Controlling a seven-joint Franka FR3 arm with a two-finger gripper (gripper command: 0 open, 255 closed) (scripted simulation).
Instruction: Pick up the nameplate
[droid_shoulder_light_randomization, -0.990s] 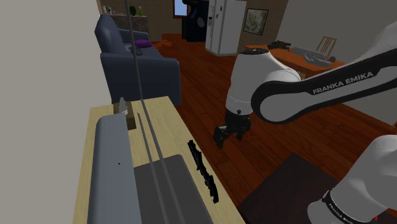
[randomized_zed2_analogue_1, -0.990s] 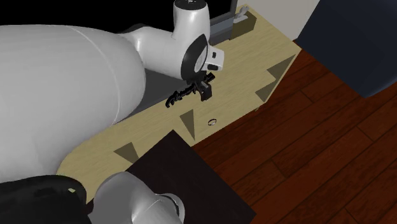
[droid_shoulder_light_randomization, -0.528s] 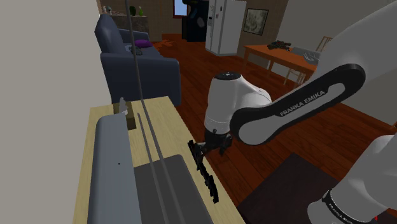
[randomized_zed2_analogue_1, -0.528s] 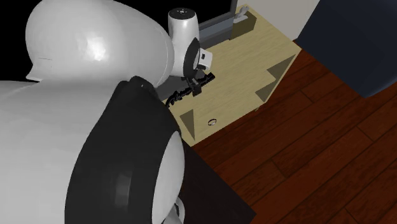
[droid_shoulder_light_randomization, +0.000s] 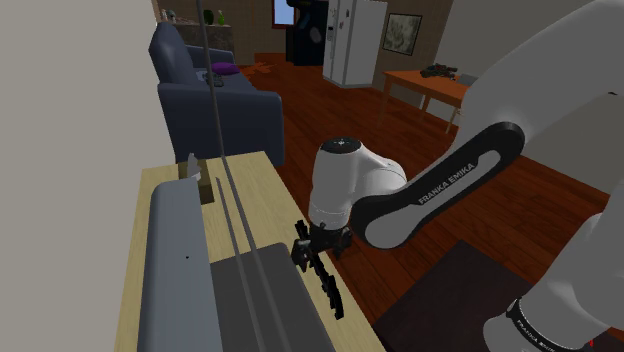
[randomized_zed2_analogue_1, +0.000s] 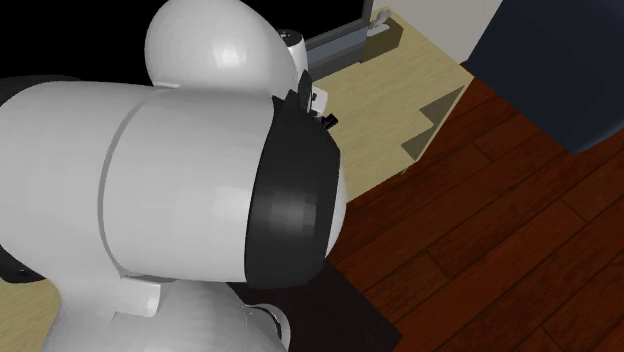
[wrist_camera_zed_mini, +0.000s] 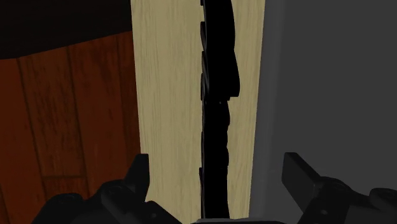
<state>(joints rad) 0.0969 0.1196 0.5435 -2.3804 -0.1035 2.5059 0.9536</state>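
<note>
The nameplate (droid_shoulder_light_randomization: 331, 291) is a long, thin black strip lying on the light wooden table (droid_shoulder_light_randomization: 250, 185), close to the edge that borders the floor. My gripper (droid_shoulder_light_randomization: 312, 252) hangs low over the strip's far end. In the wrist view the nameplate (wrist_camera_zed_mini: 217, 121) runs lengthwise between the two fingers of the gripper (wrist_camera_zed_mini: 219, 170), which is open, and neither finger touches it. In the second exterior view the arm's big white links hide most of the table (randomized_zed2_analogue_1: 385, 90).
A long grey object (droid_shoulder_light_randomization: 178, 250) and a grey slab (droid_shoulder_light_randomization: 262, 300) lie on the table just beside the nameplate. A small brown box (droid_shoulder_light_randomization: 200, 185) stands at the far end. A blue armchair (droid_shoulder_light_randomization: 215, 105) stands beyond, with reddish wood floor (droid_shoulder_light_randomization: 420, 230) along the table's edge.
The gripper has swung from over the floor to the table's edge and come down over the nameplate. The nameplate has not moved.
</note>
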